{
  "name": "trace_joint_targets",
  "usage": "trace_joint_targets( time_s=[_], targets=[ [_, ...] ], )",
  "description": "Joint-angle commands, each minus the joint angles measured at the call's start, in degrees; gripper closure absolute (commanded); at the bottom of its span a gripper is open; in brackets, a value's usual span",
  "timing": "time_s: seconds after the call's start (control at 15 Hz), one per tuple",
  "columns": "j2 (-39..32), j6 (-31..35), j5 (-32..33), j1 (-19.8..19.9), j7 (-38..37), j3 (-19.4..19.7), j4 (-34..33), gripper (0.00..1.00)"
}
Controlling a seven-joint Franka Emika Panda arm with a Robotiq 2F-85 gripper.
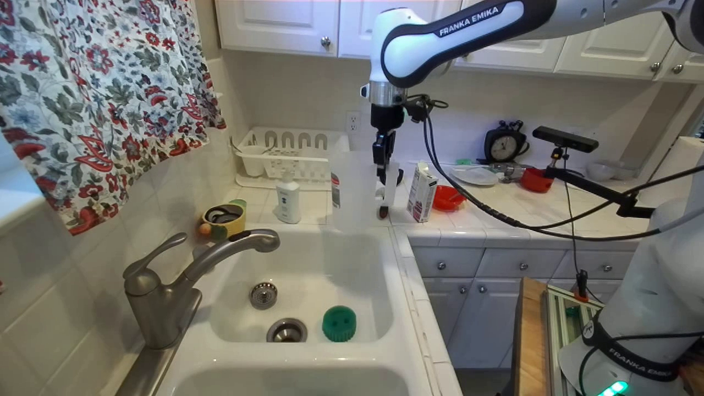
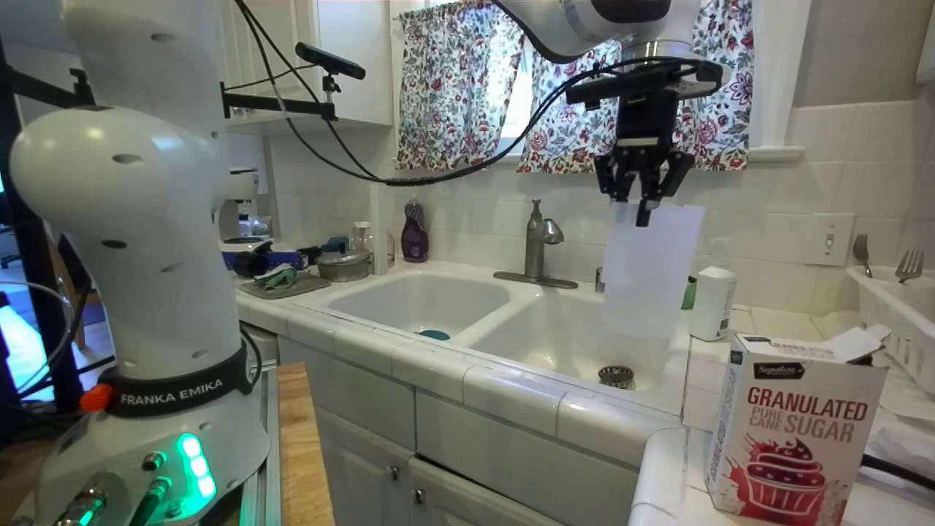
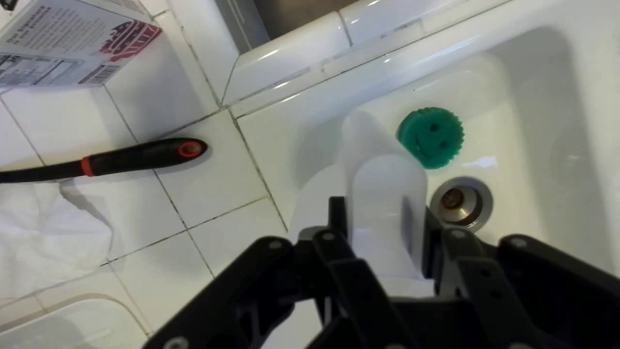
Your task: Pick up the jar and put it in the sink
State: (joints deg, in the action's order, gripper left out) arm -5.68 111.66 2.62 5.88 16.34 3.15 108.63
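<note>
Arm (image 1: pixel 467 41) extended abv sink (image 1: pixel 330 264) edge; gripper (image 2: pixel 632 207) pointing dn, clamped on jar (image 2: pixel 650 281).

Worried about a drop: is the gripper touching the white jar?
Touching: the wrist view shows the gripper, its jaws clamping a narrow part of the white jar from both sides.

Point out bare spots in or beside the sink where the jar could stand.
In the sink, bare floor lies between the strainer, the green sponge and the end nearest the white bottle. Beside it, bare tile runs between the black handle and the rim. Crowded: around the drain, with sponge and strainer close by.
</note>
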Motion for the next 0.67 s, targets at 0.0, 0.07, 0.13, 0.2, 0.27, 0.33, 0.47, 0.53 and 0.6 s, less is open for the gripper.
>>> trace_joint_targets(
  time_s=[0.0, 0.07, 0.13, 0.2, 0.27, 0.33, 0.47, 0.53, 0.6],
  targets=[
    [2.7, 2.9, -1.3, -1.2, 1.9, -0.8, 5.8, 0.91],
    [2.6, 4.1, -1.5, -1.6, 1.9, -1.1, 7.0, 0.91],
    [2.5, 6.0, -1.3, -1.9, 1.6, -1.3, 8.3, 0.91],
    [2.5, 7.5, -1.2, -2.3, 1.4, -1.6, 9.7, 0.91],
    [2.6, 8.9, -1.4, -2.6, 1.4, -1.9, 11.0, 0.91],
    [2.7, 10.8, -1.5, -2.9, 1.2, -2.3, 12.4, 0.91],
    [2.1, 14.1, -0.1, -3.9, 0.0, -3.0, 14.4, 0.91],
    [0.5, 10.8, -0.2, -3.3, 0.3, -2.4, 11.4, 0.66],
    [0.5, 12.0, -0.2, -3.6, 0.3, -2.7, 12.4, 0.66]
  ],
)
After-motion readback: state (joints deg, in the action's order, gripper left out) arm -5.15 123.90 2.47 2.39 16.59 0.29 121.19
